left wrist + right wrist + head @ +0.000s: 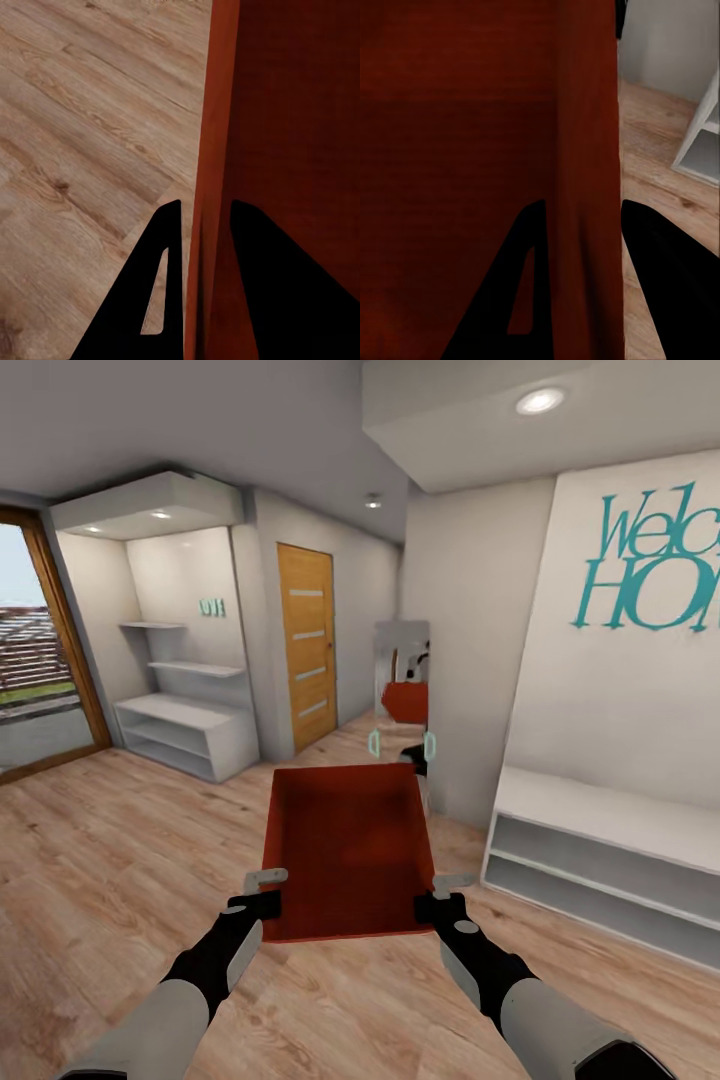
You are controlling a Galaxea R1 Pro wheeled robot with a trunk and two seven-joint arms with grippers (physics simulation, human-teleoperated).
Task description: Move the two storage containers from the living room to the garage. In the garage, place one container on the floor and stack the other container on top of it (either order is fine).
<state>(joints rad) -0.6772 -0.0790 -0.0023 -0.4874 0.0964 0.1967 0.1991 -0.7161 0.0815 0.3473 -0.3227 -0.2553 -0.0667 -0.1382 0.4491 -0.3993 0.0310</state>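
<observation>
Both our end effectors, left (265, 892) and right (441, 897), clamp opposite side walls of the orange-red rectangular storage container (345, 850), which seems stiff, light, smooth and slip-prone.

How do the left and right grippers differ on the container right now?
Left gripper pinches the container's left wall; right gripper pinches its right wall. The left wrist view shows plank floor outside; the right shows a white shelf unit. Both straddle a wall, one finger inside, one outside.
</observation>
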